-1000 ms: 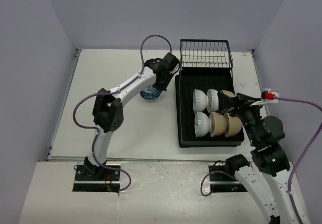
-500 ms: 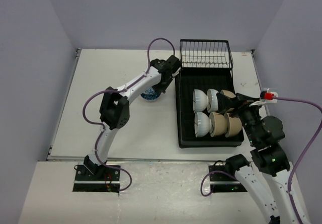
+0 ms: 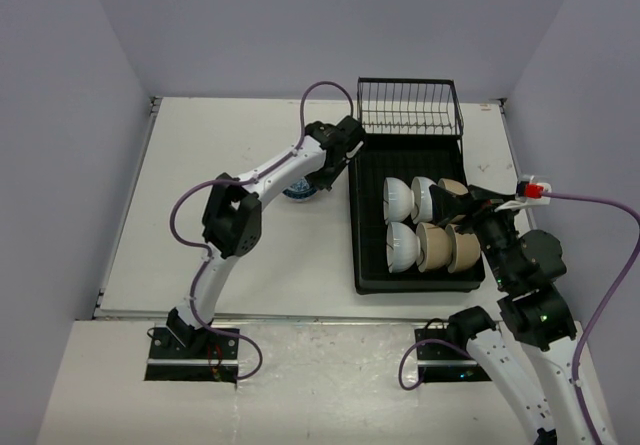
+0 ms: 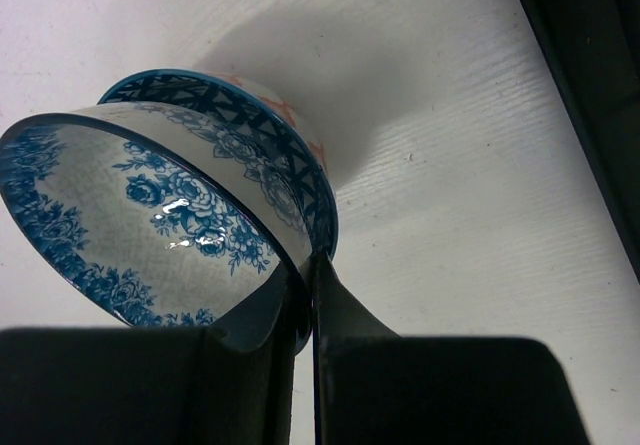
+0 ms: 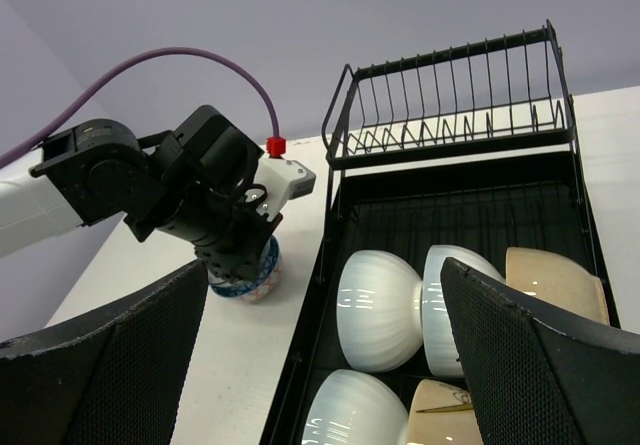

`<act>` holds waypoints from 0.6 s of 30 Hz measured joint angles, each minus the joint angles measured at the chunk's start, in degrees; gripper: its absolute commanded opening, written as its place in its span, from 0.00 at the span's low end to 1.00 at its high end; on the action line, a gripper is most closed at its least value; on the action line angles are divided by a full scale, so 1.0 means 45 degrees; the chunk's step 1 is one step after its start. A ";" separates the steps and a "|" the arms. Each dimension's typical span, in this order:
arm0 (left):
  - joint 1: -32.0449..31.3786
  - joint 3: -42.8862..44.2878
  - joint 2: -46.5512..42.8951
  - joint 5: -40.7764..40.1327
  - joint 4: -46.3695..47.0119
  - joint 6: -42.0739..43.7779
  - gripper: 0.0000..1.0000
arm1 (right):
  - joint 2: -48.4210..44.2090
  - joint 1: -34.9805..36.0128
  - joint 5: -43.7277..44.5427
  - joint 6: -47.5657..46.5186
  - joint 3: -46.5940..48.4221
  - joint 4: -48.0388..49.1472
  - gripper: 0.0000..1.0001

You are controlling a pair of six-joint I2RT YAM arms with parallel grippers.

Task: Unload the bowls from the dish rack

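6 bowls (image 3: 402, 245) lie on their sides in the rack (image 3: 352, 227) at centre right of the top view. They form 2 rows of 3, packed so that neighbours touch. The upper row runs white, white, tan from left to right, and the lower row white, tan, tan. The rack's wire basket (image 3: 408, 105) stands at its upper end.

Just left of the rack, on the table (image 3: 200, 135), is a blue bowl (image 4: 150, 205), white inside with blue flowers. It sits tilted in a lower bowl (image 4: 255, 125), which has a blue lattice band at the rim and faint red marks on its outer wall. The left gripper (image 4: 303, 290) is clenched on the blue bowl's rim, at lower centre of the left wrist view. Whether the blue bowl rests on the lower bowl or is held just off it, I cannot tell. In the top view the left wrist hides most of both.

The right gripper (image 3: 455, 205) hovers over the right part of the rack, near the upper row's tan bowl, spread wide and grasping nothing. In the right wrist view its 2 fingers (image 5: 110, 365) fill the lower corners, with the upper row's bowls between them.
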 measured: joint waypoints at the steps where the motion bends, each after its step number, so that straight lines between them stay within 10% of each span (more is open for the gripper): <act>1: -0.0019 0.0000 0.0063 0.0000 0.0000 0.0005 0.00 | 0.0000 0.0000 -0.0005 -0.0005 0.0000 -0.0005 0.99; 9: -0.0024 0.0000 0.0466 -0.0039 0.0000 0.0233 0.07 | 0.0005 0.0000 -0.0219 -0.0044 0.0000 0.0000 0.99; 18: -0.0024 0.0000 0.0510 -0.0481 0.0005 0.0408 0.41 | 0.0175 0.0000 -0.0330 -0.0044 0.0000 0.0000 0.99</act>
